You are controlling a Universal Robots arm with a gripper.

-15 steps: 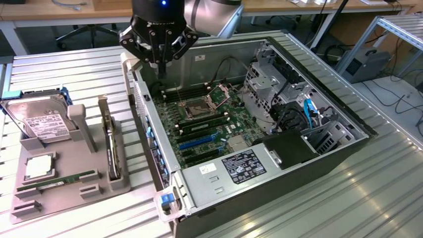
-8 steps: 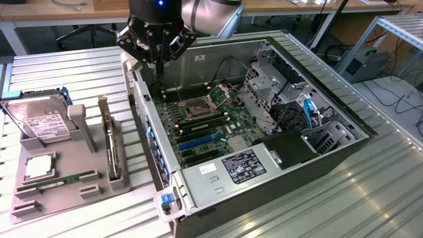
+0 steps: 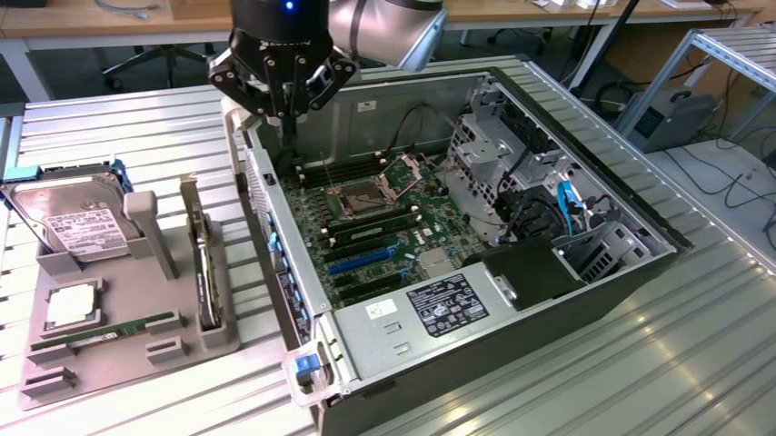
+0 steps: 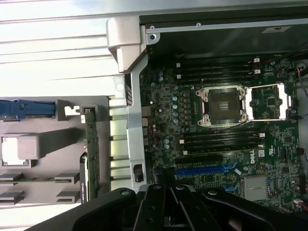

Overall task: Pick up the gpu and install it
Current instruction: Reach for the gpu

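The gpu (image 3: 206,272) stands on its long edge in a slot of the grey holder (image 3: 122,368), at the exterior view's left of the open computer case (image 3: 401,336). Its pale bracket strip (image 3: 189,204) points to the far side. In the wrist view the gpu (image 4: 90,154) shows edge-on as a thin green-and-dark strip beside the case wall. My gripper (image 3: 287,120) hangs over the far left corner of the case, above the motherboard (image 3: 388,227), well away from the gpu. Its fingers (image 4: 166,195) are shut together with nothing between them.
The holder also carries a silver hard drive (image 3: 79,227), a square processor (image 3: 71,304) and a green memory stick (image 3: 109,329). Inside the case are the open processor socket (image 4: 224,106), blue expansion slots (image 4: 207,170), drive cages (image 3: 497,173) and cables. Ribbed metal table (image 3: 679,363) surrounds the case.
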